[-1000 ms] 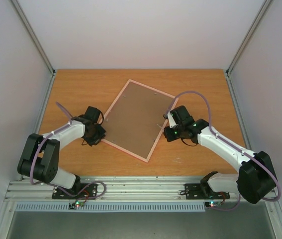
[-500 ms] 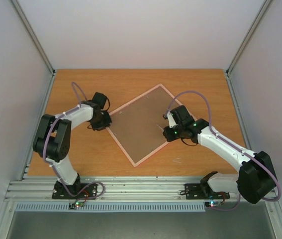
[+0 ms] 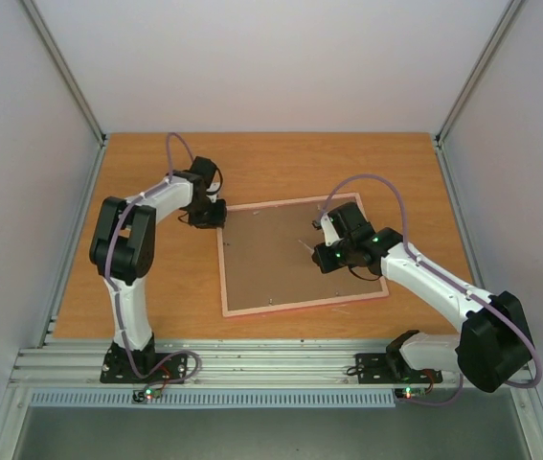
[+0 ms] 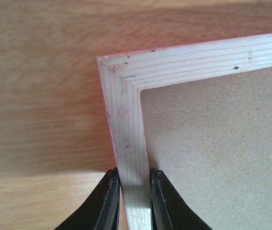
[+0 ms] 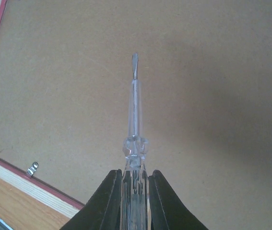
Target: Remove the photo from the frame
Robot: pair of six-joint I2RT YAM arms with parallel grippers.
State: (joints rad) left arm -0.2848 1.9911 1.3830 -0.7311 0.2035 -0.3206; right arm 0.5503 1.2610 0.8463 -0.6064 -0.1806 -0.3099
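Pink frame (image 3: 271, 264) (back up) — long axis left-right.

No writing, label, brand, number or sign is showing legibly in any view. The frame (image 3: 271, 259) is lying back-up on the table (image 3: 424, 172), and its brown board and pale rim are showing only plain grain, small specks and a few small metal clips.

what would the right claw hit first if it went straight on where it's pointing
Likely the frame's brown back board, met by the tip of the clear screwdriver the right claw holds; depth unclear.
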